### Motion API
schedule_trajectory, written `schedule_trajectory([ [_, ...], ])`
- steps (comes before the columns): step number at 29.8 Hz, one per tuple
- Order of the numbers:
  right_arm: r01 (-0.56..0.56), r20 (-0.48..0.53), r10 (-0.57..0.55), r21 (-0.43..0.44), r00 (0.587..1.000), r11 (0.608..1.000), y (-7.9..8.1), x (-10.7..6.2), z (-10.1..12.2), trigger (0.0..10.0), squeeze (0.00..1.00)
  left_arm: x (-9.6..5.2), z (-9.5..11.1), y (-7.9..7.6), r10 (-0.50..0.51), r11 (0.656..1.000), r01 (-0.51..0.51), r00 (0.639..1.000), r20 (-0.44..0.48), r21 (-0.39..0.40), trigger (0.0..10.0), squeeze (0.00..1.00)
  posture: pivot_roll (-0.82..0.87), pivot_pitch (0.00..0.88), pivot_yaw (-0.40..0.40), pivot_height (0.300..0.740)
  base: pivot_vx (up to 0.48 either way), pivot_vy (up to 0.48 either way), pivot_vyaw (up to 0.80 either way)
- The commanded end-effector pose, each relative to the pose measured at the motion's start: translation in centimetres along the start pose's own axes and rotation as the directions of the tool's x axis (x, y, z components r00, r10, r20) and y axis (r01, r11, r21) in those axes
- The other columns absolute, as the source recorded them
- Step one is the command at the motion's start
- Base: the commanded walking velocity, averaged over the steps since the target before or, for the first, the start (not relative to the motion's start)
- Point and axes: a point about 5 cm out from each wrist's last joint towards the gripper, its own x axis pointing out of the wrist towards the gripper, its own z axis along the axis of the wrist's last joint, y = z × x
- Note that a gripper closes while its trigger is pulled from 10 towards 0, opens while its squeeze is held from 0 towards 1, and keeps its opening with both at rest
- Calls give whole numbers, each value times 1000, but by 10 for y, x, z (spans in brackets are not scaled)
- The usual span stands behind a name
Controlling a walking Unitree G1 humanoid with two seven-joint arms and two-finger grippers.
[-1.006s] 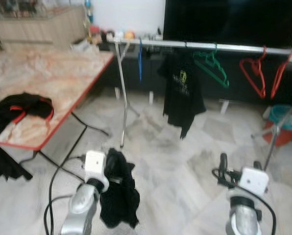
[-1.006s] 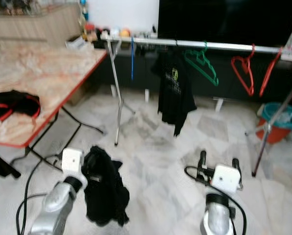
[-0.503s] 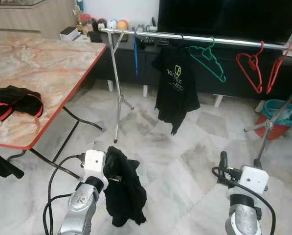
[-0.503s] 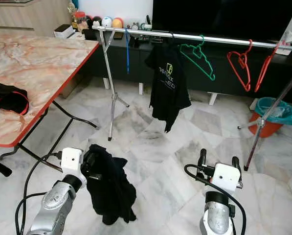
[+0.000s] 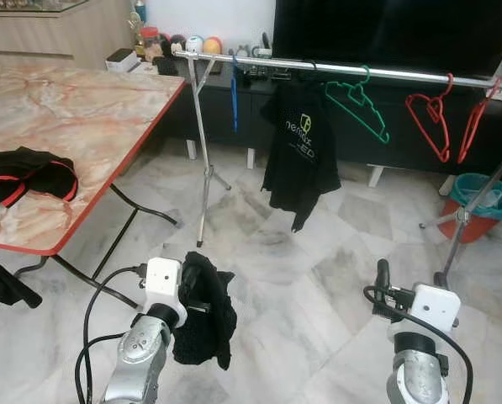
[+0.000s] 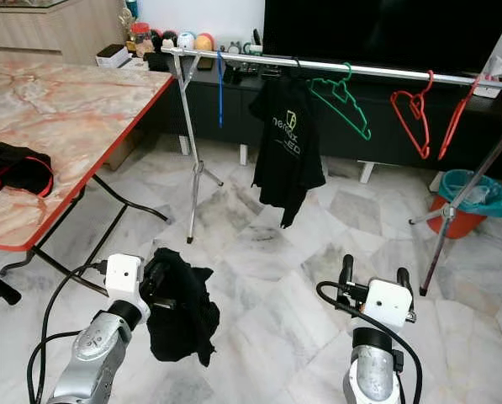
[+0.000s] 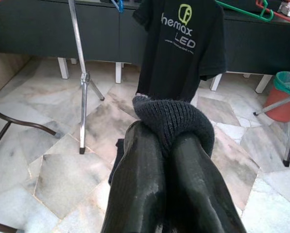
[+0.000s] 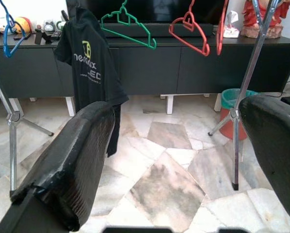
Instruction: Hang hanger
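Note:
My left gripper is shut on a black knit garment, which hangs bunched from it high above the floor. Its fingers pinch a fold of the fabric. My right gripper is open with nothing between its fingers, at the right. Ahead, a silver clothes rail runs across the room. On it hang a blue hanger, a black T-shirt with a green logo, a green hanger and red hangers.
A marble-topped table with a red edge stands at the left, with a black and red garment on it. A teal and orange bucket sits by the rail's right leg. A dark TV unit stands behind the rail.
The view was blurred a second ago and has steadied. The garment in my left gripper now hangs shorter and more bunched. The right gripper is unchanged.

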Motion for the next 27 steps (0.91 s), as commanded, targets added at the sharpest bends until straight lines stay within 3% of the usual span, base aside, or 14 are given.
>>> schedule_trajectory([
  [1,-1,-7,1,1,1000,1000,-1,0,-1,10000,0,3,5,0,3,1000,-3,1000,17,-2,10000,0,6,0,-7,740,0,0,0],
  [4,-2,-7,2,2,1000,1000,-1,0,-2,10000,0,3,5,0,0,1000,0,1000,15,-1,10000,0,5,0,-7,740,0,0,0],
  [27,-21,-18,21,-7,1000,1000,3,-1,-4,10000,0,2,5,-1,-18,1000,17,1000,13,12,10000,0,6,0,-1,740,0,351,0],
])
